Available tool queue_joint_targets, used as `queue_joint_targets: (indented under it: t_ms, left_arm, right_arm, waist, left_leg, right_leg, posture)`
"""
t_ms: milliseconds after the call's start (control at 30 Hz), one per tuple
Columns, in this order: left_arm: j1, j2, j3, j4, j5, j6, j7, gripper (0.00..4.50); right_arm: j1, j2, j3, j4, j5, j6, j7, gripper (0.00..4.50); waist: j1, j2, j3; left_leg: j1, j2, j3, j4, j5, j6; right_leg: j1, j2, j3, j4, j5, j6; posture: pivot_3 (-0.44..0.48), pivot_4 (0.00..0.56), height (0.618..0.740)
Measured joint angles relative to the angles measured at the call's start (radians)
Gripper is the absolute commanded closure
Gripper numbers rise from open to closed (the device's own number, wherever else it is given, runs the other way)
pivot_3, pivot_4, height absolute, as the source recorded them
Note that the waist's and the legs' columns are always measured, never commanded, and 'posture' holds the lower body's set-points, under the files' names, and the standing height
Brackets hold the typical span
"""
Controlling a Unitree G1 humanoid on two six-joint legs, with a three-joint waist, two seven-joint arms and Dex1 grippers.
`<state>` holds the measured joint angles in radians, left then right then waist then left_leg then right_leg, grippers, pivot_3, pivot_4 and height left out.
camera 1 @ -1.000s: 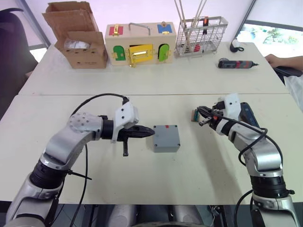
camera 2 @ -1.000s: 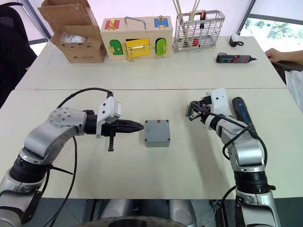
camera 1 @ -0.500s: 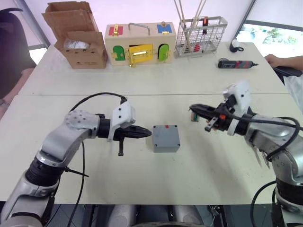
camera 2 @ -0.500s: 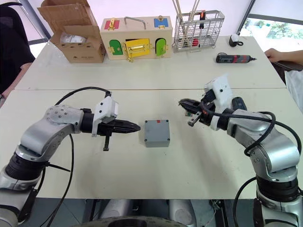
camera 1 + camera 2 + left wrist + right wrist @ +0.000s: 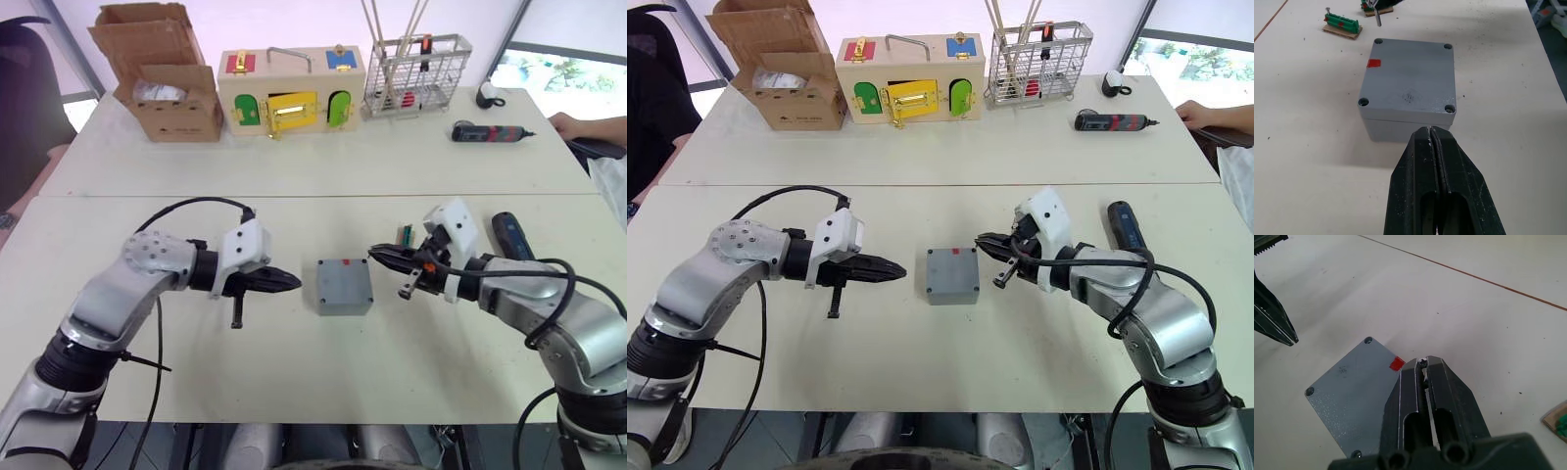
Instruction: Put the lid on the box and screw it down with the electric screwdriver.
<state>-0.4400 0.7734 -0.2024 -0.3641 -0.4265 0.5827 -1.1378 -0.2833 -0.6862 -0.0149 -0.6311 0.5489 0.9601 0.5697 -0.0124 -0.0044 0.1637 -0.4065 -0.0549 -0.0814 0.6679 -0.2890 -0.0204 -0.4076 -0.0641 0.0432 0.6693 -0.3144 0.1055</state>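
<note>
Table (image 5: 294,372) first, the pale near one, and dead centre on it sits the box (image 5: 1400,129), one grey enclosure. The lid (image 5: 1410,83) is already down on it, one lid, red mark near one edge, four corner holes counted; I cannot tell whether any hole has a screw in it. So the lid step looks done to me and we are into the fastening.

Out at 3 o'clock from the box lies the electric screwdriver (image 5: 509,235), one of them, flat on the table, nobody holding it. Far off at about 1 o'clock lies one smaller black-and-red screwdriver (image 5: 490,131), not my tool.

My left gripper (image 5: 297,283) hangs at 9 o'clock of the box, fingers pressed together on nothing, tips just short of the wall. My right gripper (image 5: 374,255) comes in from 3 o'clock, tips just beside the lid's red-marked edge, clamped on what looks like one small screw (image 5: 1423,361).

Two green screw holders stand at 2 o'clock.

Next, as I judge it: line that screw over a corner hole, drop it upright, then fetch the driver.
</note>
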Motion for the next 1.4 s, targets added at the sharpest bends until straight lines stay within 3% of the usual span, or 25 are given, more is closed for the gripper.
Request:
queue_joint_targets:
  t_ms: [1400]
  left_arm:
    - [0.000, -0.019, -0.001, -0.003, 0.000, 0.000, 0.028, 4.50]
  right_arm:
    - [0.008, 0.008, 0.072, 0.057, -0.065, -0.055, 0.001, 4.42]
  waist:
    - [0.000, 0.000, 0.000]
  left_leg:
    - [0.000, 0.000, 0.000, 0.000, 0.000, 0.000]
  right_leg:
    - [0.000, 0.000, 0.000, 0.000, 0.000, 0.000]
  posture:
    - [0.000, 0.150, 0.740]
